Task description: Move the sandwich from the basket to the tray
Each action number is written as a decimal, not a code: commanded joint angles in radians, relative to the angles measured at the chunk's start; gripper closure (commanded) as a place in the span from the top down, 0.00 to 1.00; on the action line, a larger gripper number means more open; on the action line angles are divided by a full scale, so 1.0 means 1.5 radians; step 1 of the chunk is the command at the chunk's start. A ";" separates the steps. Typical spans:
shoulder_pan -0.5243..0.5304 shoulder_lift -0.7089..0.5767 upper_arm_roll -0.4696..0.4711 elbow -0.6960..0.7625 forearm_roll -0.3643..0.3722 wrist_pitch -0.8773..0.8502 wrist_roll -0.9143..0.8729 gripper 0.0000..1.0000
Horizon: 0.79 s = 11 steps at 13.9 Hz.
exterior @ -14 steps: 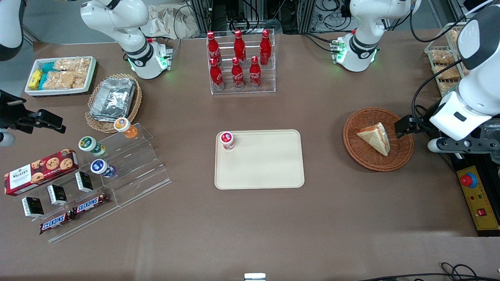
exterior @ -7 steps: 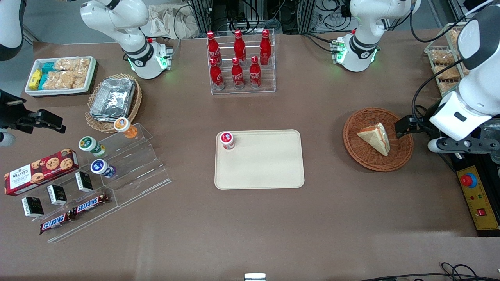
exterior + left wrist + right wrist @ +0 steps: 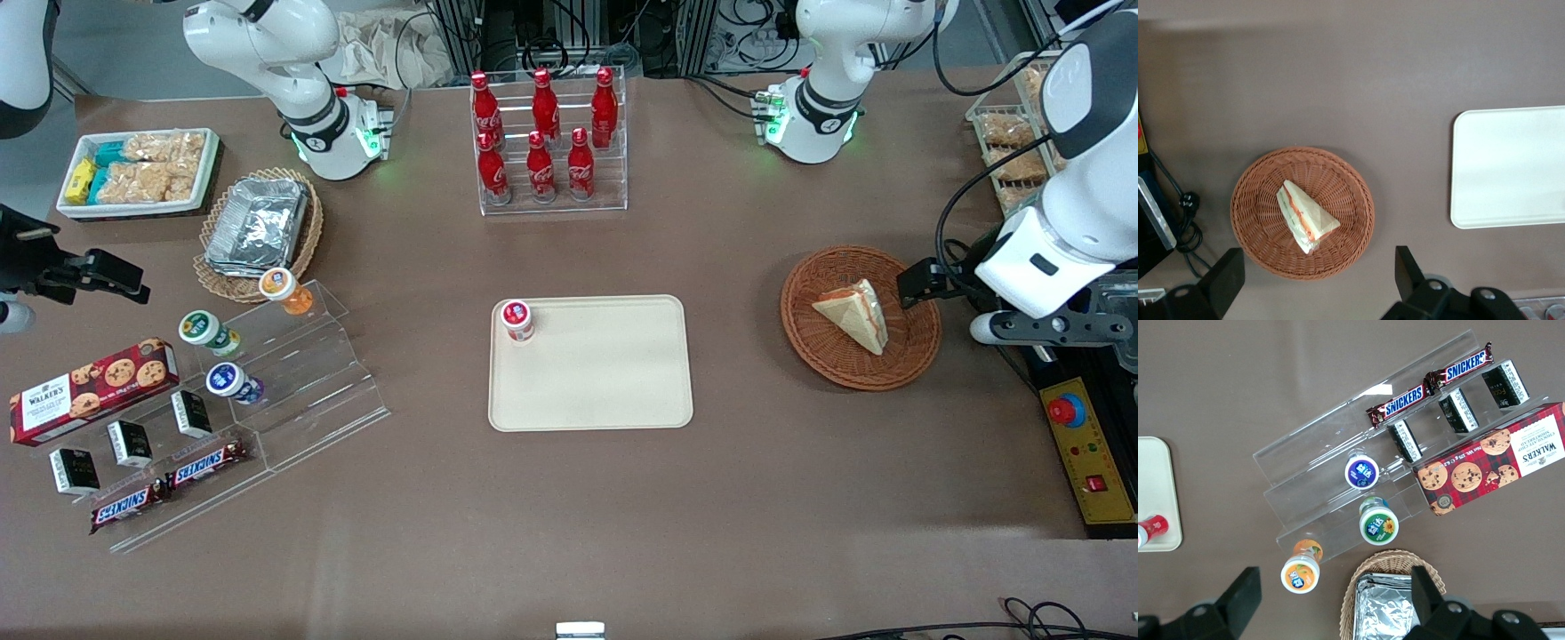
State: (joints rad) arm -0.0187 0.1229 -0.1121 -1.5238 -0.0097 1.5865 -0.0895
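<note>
Gripper (image 3: 1318, 283) found poised above the woven basket's edge nearest the working arm's end of the table, fingers (image 3: 1228, 277) spread wide and holding nothing. Seen in the front view as well (image 3: 920, 284), hanging over the basket rim, apart from the load.

Sandwich (image 3: 855, 313) — a triangular white-bread wedge with red-orange and green filling along one edge — noted lying inside the reddish-brown wicker basket (image 3: 822, 356), roughly centred, tilted on its side. Confirmed from the wrist camera: sandwich (image 3: 1305, 217), basket (image 3: 1258, 233).

Cream-beige tray (image 3: 613, 391) located mid-table, well apart from the basket toward the parked arm's end. Small red-capped cup (image 3: 516, 319) observed standing in the tray corner farthest from the basket; rest of tray surface bare. Tray edge also visible at the wrist (image 3: 1498, 167).

Step in hand, judged: approach for the pick — no contact made, transfer not yet begun.

Next move, judged: centring over the wedge, aligning the spread fingers across its flat bread faces, then descending into the basket. Light closing advised, soft bread being likely to crush or slip.
</note>
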 commanded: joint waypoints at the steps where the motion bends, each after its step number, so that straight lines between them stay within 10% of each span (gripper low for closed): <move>1: -0.003 -0.035 0.004 -0.033 0.000 -0.011 -0.001 1.00; 11: 0.026 -0.249 0.005 -0.432 -0.012 0.213 -0.008 1.00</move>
State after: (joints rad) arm -0.0049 -0.1452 -0.1065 -2.0061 -0.0104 1.8138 -0.0933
